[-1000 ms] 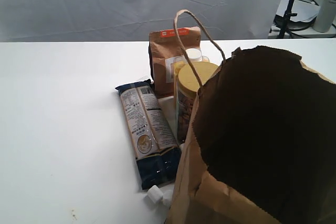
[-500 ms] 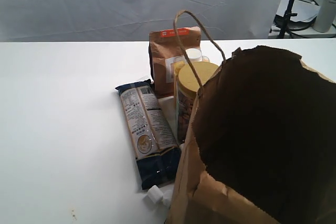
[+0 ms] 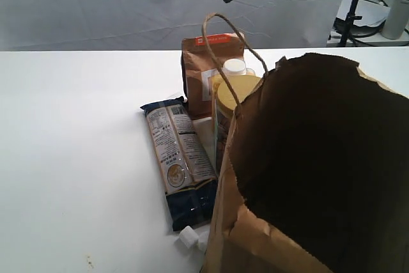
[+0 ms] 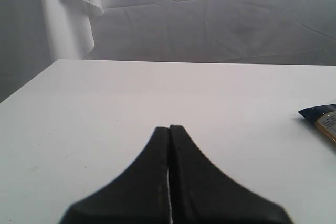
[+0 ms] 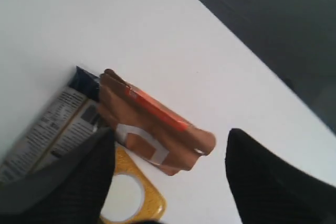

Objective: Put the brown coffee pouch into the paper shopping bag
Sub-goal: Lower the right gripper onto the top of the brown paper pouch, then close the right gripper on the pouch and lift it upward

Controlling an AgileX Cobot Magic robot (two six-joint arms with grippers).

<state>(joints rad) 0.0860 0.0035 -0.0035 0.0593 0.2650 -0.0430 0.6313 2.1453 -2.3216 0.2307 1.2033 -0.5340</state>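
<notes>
Exterior view: the paper shopping bag stands open, mouth up, jagged rim toward the camera. The brown coffee pouch stands upright on the table just beyond the bag's far rim, behind its cord handle, which loops across the front of the pouch. A yellow-lidded jar sits between pouch and bag, close against the bag wall. A dark blue packet lies flat beside the bag, on the same side as the jar.

Right wrist view: the right gripper hangs above the pouch, jaws spread wide and empty. The orange strip on the pouch top shows in the gap between the two fingers. No contact that I can see.

Left wrist view: the left gripper has its jaws pressed together with nothing held. It hovers well above bare table, well away from the bag.

Step in hand, as I judge it: the reach for the pouch. The grasp is not yet made and nothing of the transfer is done.

Next move likely calls for:
- lowering the right claw so the fingers straddle the pouch's thin top edge
- staying clear of the handle loop and the jar lid, both crowded near the pouch on the bag side
- closing firmly, since soft paper may buckle
- lifting above the bag's rim before carrying across to its mouth
</notes>
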